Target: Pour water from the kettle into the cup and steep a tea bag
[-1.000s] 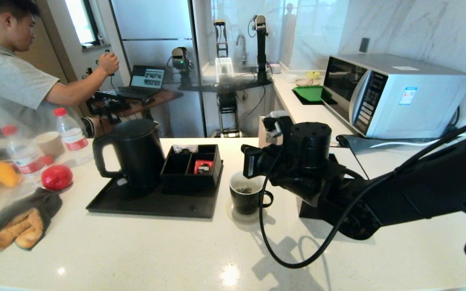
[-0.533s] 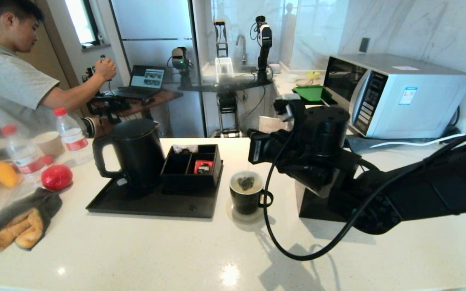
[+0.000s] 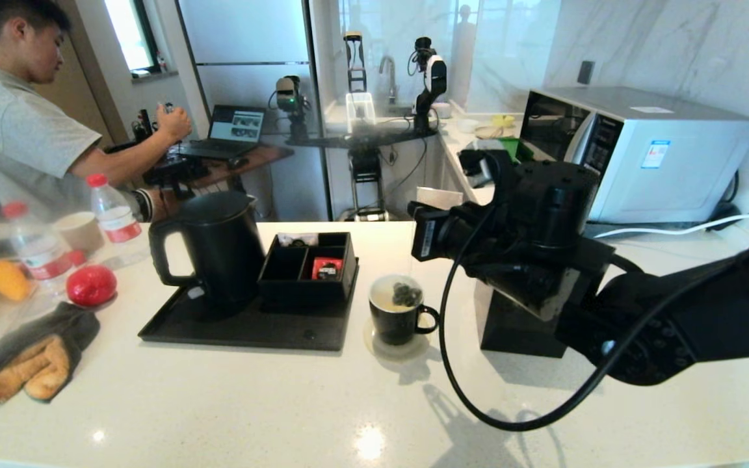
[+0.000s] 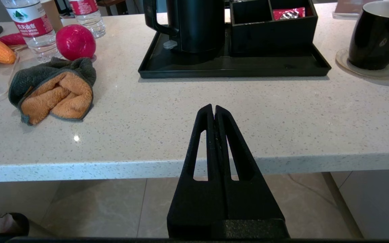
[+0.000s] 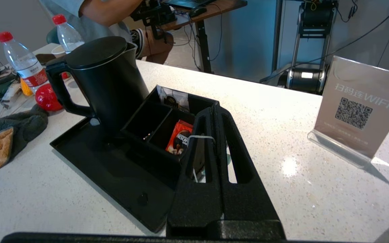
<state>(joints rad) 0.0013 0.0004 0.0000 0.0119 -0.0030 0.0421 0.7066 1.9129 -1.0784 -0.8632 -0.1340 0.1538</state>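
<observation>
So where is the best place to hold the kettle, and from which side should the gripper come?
Probably the loop handle. The kettle stands upright on the tray, handle pointing to the robot's left, away from the organizer box. So come from the left side, fingers closing across the vertical grip.

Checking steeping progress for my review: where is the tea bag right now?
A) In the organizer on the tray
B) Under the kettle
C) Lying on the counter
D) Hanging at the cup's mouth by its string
D: in the head view the tea bag hangs at the cup's mouth on a string pinched by the shut right gripper.
</observation>
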